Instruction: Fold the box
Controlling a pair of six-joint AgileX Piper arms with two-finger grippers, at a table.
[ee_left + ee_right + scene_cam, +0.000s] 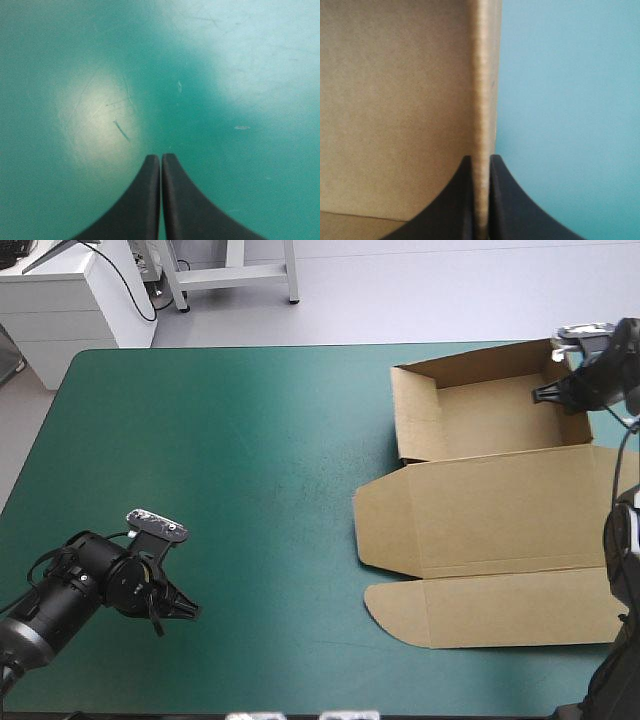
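The brown box [490, 500] lies at the table's right side as an open tray with raised walls at the far end and its lid and flaps flat toward the near edge. My right gripper [548, 393] is at the tray's far right wall, shut on it. In the right wrist view the wall's edge [482, 100] runs straight up from between the fingers of the right gripper [481, 161], with the box's inside on one side and teal-green cover on the other. My left gripper [188, 612] hovers low over bare cover near the front left, shut and empty, its tips [160, 158] meeting.
The teal-green cover [230, 470] stretches bare between the left arm and the box. The box's flat lid flaps [500, 610] reach toward the table's near right edge. White furniture [70, 300] stands beyond the far left corner.
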